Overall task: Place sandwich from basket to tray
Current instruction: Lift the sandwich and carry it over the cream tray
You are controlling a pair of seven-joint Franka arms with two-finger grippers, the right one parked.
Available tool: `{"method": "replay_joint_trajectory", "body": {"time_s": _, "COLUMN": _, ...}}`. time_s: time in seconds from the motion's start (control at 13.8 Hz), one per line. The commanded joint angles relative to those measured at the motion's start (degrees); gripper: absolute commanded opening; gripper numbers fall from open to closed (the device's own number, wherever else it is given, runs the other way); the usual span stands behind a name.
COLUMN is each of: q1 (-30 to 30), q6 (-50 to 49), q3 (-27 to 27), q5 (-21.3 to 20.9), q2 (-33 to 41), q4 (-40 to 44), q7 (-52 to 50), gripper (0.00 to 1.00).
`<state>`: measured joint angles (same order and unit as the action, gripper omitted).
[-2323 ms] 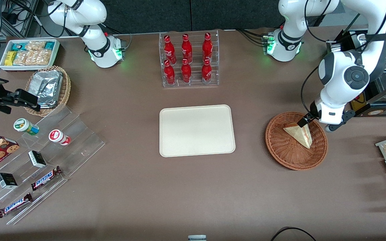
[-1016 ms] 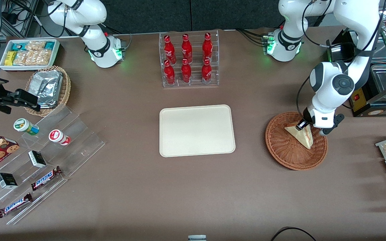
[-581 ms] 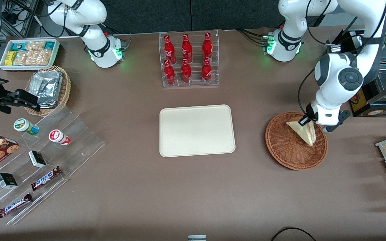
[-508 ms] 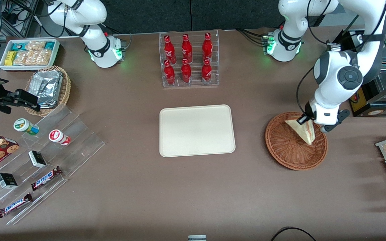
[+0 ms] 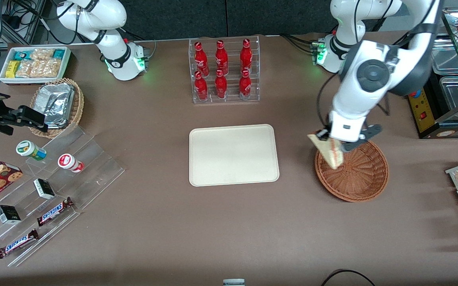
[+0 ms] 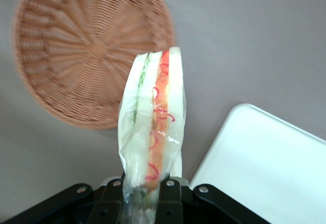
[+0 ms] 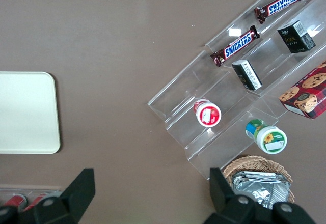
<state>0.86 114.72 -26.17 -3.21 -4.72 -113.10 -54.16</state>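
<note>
Gripper (image 5: 329, 140): left arm's; hangs above the basket's rim on the tray-facing edge, at roughly 10 o'clock of the basket in the front view; jaws clamped together on one corner of the sandwich.
Gripper, wrist view (image 6: 147, 191): black fingers (image 6: 170, 196) press both bread faces at the wedge's end nearest the camera.
Sandwich (image 5: 328, 151): triangular wedge in clear wrap, lifted clear of the basket floor, hanging from the gripper with its point down; over the basket's edge nearest the tray.
Sandwich, wrist view (image 6: 153, 127): cut edge faces the camera; red, orange and green layers between pale bread.
Basket (image 5: 362, 174): wide, shallow, reddish-brown wicker; at 3 o'clock of the tray, apart from it; nothing lies in it.
Basket, wrist view (image 6: 76, 56): woven floor partly hidden by the sandwich.
Tray (image 5: 233, 155): cream rectangle, mid-table, bare; also seen from the left wrist (image 6: 265, 168).
Bottle rack (image 5: 224, 70): clear, six red bottles; at 12 o'clock of the tray.
Foil basket (image 5: 58, 105): small, light wicker, silver packets; toward the parked arm's end.
Snack box (image 5: 34, 63): white, at 12 o'clock of the foil basket.
Acrylic steps (image 5: 50, 194): clear tiers with two chocolate bars (image 5: 54, 210), small boxes, two round tubs.
</note>
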Motion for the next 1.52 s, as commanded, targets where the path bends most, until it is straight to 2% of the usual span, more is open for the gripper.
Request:
{"method": "replay_joint_trajectory", "body": {"time_s": 0.0, "q1": -2.33, "q6": -1.6, "q3": -2.83, "q5": -0.39, "q2": -6.43, "q4": 6.47, "q7": -1.12, "gripper": 0.2}}
{"method": "replay_joint_trajectory", "body": {"time_s": 0.15, "q1": -7.25, "q6": -1.51, "q3": -2.92, "q5": -3.97, "q2": -10.46, "q4": 9.11, "q7": -1.73, "gripper": 0.2}}
{"method": "replay_joint_trajectory", "body": {"time_s": 0.36, "q1": -13.93, "q6": -1.51, "q3": -2.74, "q5": -6.18, "q2": -18.46, "q4": 15.96, "q7": -6.56, "gripper": 0.2}}
{"method": "replay_joint_trajectory", "body": {"time_s": 0.65, "q1": -20.88, "q6": -1.43, "q3": -2.65, "q5": -12.86, "q2": -28.74, "q4": 24.05, "q7": -9.82, "gripper": 0.2}}
{"method": "replay_joint_trajectory", "body": {"time_s": 1.09, "q1": -26.26, "q6": -0.99, "q3": -2.39, "q5": -19.8, "q2": -38.69, "q4": 31.18, "q7": -10.26, "gripper": 0.2}}
{"method": "replay_joint_trajectory", "body": {"time_s": 1.45, "q1": -27.84, "q6": -0.81, "q3": -2.39, "q5": -20.52, "q2": -40.28, "q4": 31.8, "q7": -10.26, "gripper": 0.2}}
